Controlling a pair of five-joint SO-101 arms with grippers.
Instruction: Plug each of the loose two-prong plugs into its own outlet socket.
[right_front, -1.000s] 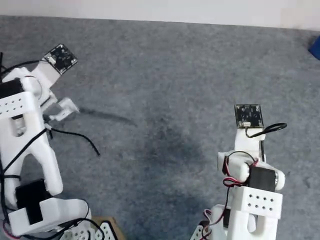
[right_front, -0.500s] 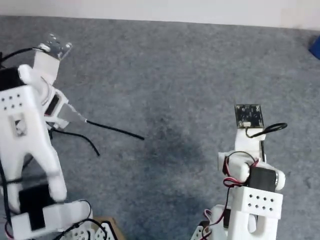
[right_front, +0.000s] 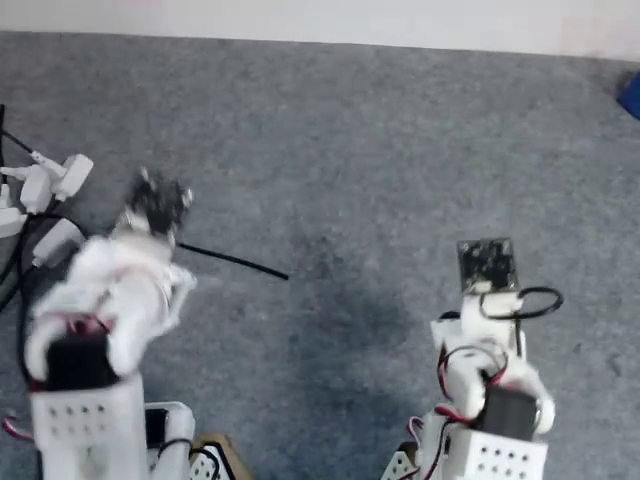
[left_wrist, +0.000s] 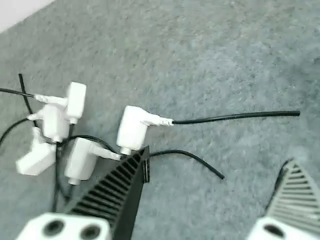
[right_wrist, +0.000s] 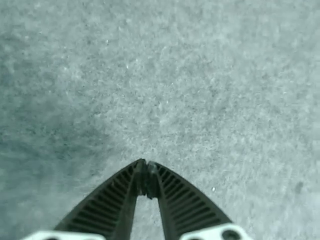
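**A:** What is the left gripper (left_wrist: 217, 161) doing?

**B:** It is spread wide with nothing in it. The tip of one dark ribbed finger (left_wrist: 125, 185) sits right at a white plug (left_wrist: 132, 127). I cannot tell whether the two actually touch. The other finger stands well off on the far side.

**A:** And the rest of the plugs?

**B:** Four more white pieces lie in a bunch (left_wrist: 52, 122) just past that same finger, on its outer side, tangled in thin black wires. I cannot tell which of them are plugs and which are sockets.

**A:** Is any cord in the gap?

**B:** A black cord (left_wrist: 235, 117) leaves the white plug and runs straight across, ahead of both fingertips. A second wire (left_wrist: 202, 161) ends loose on the carpet between the fingers.

**A:** And the right gripper (right_wrist: 146, 175)?

**B:** It is pressed closed, tip against tip, and holds nothing. It hangs over grey carpet (right_wrist: 200, 75), and in the high view that arm stands well apart from the bunch.
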